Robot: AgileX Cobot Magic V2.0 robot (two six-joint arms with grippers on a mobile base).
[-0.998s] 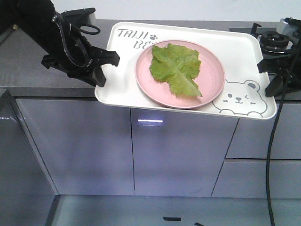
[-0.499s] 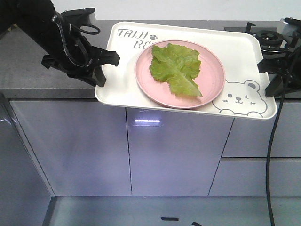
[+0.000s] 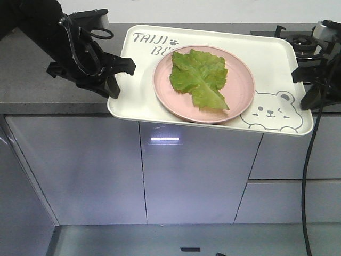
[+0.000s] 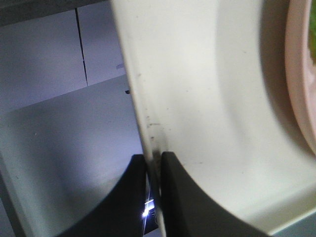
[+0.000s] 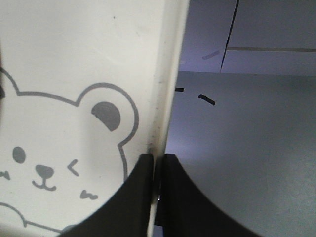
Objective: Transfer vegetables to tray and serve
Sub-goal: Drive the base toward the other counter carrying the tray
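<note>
The cream tray [image 3: 266, 58] with the bear drawing hangs in the air in front of the counter, held at both short ends. On it rests a round pink plate [image 3: 240, 93], and the vegetables [image 3: 200, 77], one green lettuce leaf, lie on that plate. My left gripper [image 3: 114, 90] is shut on the tray's left rim [image 4: 143, 113], its jaws pinching the edge. My right gripper [image 3: 305, 90] is shut on the tray's right rim [image 5: 165, 98], beside the bear's ear.
A dark grey countertop [image 3: 32, 80] runs behind the tray, with a gas hob [image 3: 301, 41] at the back right. Grey cabinet fronts [image 3: 197, 181] stand below and the floor [image 3: 176, 240] lies in front. A black cable [image 3: 308, 176] hangs down at the right.
The cabinets and the hob have shifted leftward in the view while the tray and both arms keep their place in the picture. Both grips are unchanged.
</note>
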